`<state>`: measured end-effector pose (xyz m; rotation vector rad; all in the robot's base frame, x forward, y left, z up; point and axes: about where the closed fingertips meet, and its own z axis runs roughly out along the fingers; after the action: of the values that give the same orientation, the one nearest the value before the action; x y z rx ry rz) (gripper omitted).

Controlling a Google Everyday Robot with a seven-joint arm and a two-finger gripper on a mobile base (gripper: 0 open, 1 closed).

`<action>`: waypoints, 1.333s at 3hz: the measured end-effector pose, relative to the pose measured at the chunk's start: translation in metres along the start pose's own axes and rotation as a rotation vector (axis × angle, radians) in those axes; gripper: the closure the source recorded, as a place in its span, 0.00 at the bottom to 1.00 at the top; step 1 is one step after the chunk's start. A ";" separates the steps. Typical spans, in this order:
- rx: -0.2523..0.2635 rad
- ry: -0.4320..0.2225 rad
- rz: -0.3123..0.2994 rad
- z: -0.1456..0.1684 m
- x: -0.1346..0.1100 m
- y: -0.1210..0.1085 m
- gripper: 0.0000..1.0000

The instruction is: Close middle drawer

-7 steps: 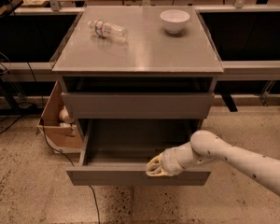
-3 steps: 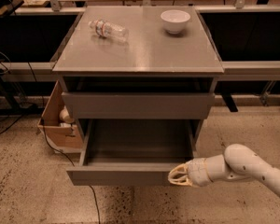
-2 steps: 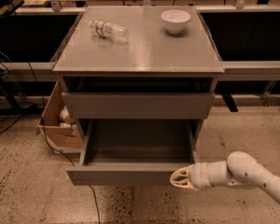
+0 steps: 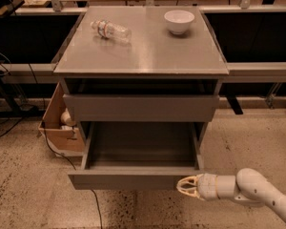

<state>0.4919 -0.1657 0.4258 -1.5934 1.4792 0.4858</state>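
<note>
Floor: speckled stone floor (image 4: 28,194) under a grey metal cabinet (image 4: 143,51), with dark workbenches seen behind the cabinet.
Task item: the middle drawer (image 4: 128,180), a grey handle-less tray with low side walls and a plain flat front, is found pulled far out of the cabinet's front, and its tray is seen bare.
Tool: the cream-tipped gripper (image 4: 187,186) on the white arm (image 4: 257,187) is placed at the right end of the drawer's front panel, low in front of the cabinet. It is clenched, and nothing is seen grasped in it.
Step judged: a push toward the cabinet is being set up, and the drawer is not yet closed.
Risk one: because contact is made at the far right end, the tray could be skewed and jammed in the cabinet's runners.
Risk two: the gripper could slip off the panel's right corner and past the cabinet's side.
Risk three: a hard shove could shake the cabinet and set the clear plastic bottle (image 4: 110,30) lying on its top rolling.
Counts: two drawer fronts in view, the upper grey drawer (image 4: 140,109) only slightly out; one bottle; one white bowl (image 4: 178,21) on the cabinet top; one cardboard box (image 4: 57,123) left of the cabinet; one gripper.
</note>
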 end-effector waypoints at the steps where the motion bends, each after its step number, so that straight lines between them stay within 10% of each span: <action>1: 0.055 -0.036 -0.022 0.013 0.016 -0.009 1.00; 4: 0.234 -0.144 -0.088 0.075 0.031 -0.080 1.00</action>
<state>0.5938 -0.1325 0.3884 -1.4024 1.3012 0.3556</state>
